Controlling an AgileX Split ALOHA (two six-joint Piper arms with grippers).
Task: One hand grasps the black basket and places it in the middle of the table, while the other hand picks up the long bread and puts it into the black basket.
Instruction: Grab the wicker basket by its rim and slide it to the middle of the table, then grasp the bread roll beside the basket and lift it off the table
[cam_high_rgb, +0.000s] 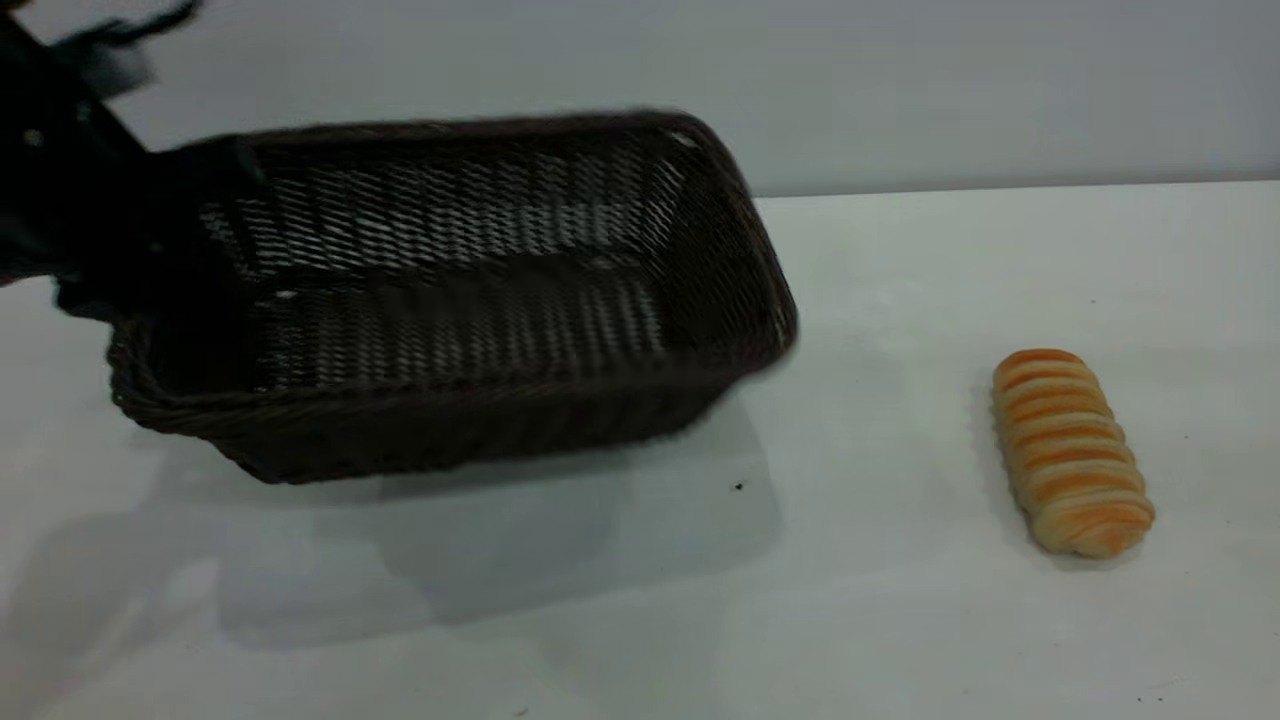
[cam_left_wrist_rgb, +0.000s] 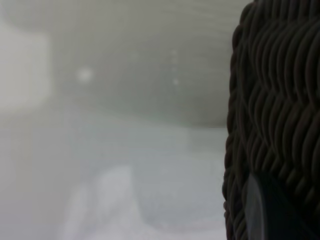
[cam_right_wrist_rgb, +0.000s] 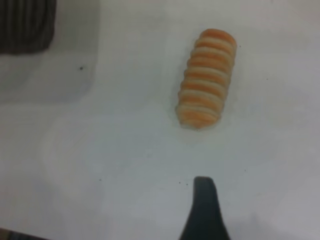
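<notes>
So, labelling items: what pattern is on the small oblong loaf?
Orange-and-cream crosswise stripes, clearest in right wrist view.

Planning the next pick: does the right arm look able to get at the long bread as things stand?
Probably yes. In the right wrist view the long bread lies alone on the white table, with nothing on or beside it. The black basket, carried by the left gripper, is well off to one side.

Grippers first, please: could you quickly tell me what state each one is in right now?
Left tool: closed on the basket, which is lifted and tilted.
Right tool: above the bread; state cannot be told.
</notes>
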